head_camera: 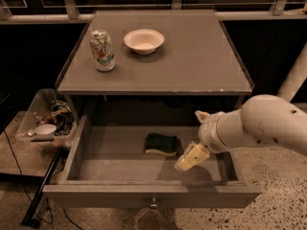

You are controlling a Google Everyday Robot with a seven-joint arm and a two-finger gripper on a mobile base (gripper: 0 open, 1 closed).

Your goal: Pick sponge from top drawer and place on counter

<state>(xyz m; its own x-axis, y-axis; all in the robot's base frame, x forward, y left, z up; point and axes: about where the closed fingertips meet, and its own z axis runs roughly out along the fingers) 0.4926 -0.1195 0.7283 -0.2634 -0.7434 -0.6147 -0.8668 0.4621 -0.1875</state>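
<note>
Sponge (161, 144), dark green on top with a pale yellow layer showing along its near edge, lies flat on the floor of the open top drawer (115, 159). It sits just beside the gripper (191, 157), toward the picture's left and slightly farther back. The gripper is a pale yellow piece angled down and leftward over the right half of the drawer, and its tip is near the sponge's right end. It has hold of nothing. How far it is open cannot be told from this angle, nor whether its tip touches the drawer floor.

Behind the gripper, the thick white arm (261, 126) reaches in from the right, is cut off by the picture's edge and hides the drawer's right wall. Below the gripper runs the drawer's front panel, with a small metal knob (153, 205) at its middle.

Above and beyond the gripper lies the counter (196, 56), whose front edge shows a small chip toward the right. Far back and to the left of the gripper, a soda can (102, 50) stands upright on the counter with a white bowl (144, 40) near it. Well off to the left, outside the drawer, a clear plastic bin (31, 115) holds clutter that is hard to make out, apart from a small white cup (45, 129).
</note>
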